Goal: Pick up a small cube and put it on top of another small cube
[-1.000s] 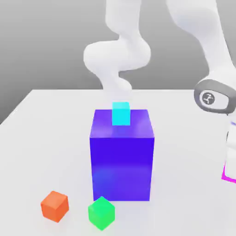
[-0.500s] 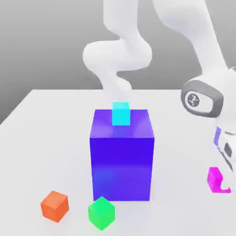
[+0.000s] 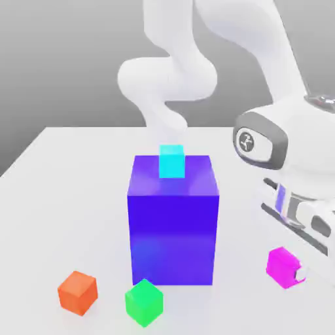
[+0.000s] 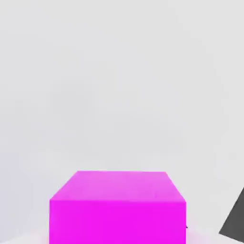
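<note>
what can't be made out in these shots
- Pincer fingertips: exterior view, mostly hidden behind the small glossy magenta cube.
- Magenta cube's lower part: hand view, cut off by the picture's edge.
- Small cyan cube's base: exterior view, hidden against the top of the big blue-violet block.

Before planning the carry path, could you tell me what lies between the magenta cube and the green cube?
In the exterior view, only bare white table separates the magenta cube and the green cube; the big blue block stands just behind that stretch.
</note>
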Robot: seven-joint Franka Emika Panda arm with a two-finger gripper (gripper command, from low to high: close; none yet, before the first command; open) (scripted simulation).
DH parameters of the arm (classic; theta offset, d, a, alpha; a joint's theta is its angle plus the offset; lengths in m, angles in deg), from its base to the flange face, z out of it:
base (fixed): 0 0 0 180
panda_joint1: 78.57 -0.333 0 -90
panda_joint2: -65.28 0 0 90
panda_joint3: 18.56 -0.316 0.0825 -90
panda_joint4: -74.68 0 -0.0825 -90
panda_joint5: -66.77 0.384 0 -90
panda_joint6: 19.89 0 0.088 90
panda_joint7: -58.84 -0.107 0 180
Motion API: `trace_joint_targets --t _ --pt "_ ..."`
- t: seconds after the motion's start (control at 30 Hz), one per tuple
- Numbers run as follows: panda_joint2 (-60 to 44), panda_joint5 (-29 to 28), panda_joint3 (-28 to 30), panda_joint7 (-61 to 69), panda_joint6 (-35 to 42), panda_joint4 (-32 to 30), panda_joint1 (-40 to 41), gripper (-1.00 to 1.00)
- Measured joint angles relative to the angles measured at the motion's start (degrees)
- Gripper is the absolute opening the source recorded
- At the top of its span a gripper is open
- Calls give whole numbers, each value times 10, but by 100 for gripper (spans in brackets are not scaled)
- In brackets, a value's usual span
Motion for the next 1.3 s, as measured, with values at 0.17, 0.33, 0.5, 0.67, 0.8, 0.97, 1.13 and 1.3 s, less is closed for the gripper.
trace_joint_targets --t 0.17,0.33,0.5,0.67,0.8,0.97,1.13,1.3 --pt "4 -3 -7 119 6 2 34 -100" --pt "13 1 -13 240 10 0 73 -100" --pt "43 37 -5 370 10 -24 137 -100" --pt "74 88 12 508 9 -49 197 -100" --pt "95 136 28 594 8 -72 245 -100" --pt "75 129 35 587 -21 -80 254 -100" --pt "22 82 58 552 -66 -77 240 -100" --pt "-10 58 76 535 -92 -76 229 100"
